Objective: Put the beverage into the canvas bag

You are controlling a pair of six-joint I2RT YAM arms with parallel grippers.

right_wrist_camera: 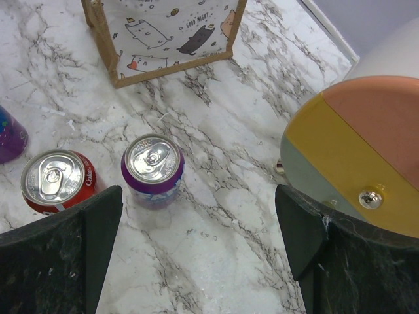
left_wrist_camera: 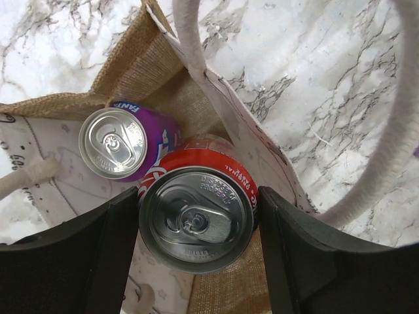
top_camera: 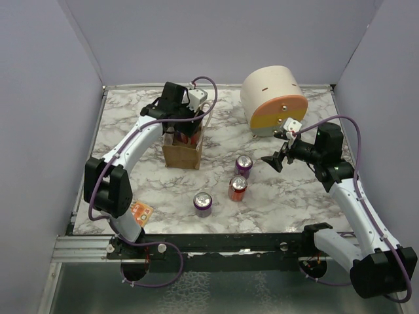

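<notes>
At the back left of the marble table (top_camera: 137,176), the canvas bag (top_camera: 183,152) stands upright with its mouth open and its two white loop handles (left_wrist_camera: 190,39) spread to either side. There are five cans in all. Two are within the bag's mouth: a purple can (left_wrist_camera: 121,140) standing inside, and touching it a red can (left_wrist_camera: 196,226) pinched on its sides by the left gripper (top_camera: 185,127), whose two dark fingers (left_wrist_camera: 98,255) reach down between the bag's walls with little room to spare. Three more stand on the table to the right of the bag, well apart from it: a second purple can (top_camera: 243,165), a red cola can (top_camera: 237,188) just beside it, and a third purple can (top_camera: 203,203) nearer the front edge. The right gripper (top_camera: 278,159) hangs spread wide and holding nothing over open marble, between these cans and the one large cream cylinder (top_camera: 275,101) at the back right. One orange card (top_camera: 139,211) lies at the near left edge.
</notes>
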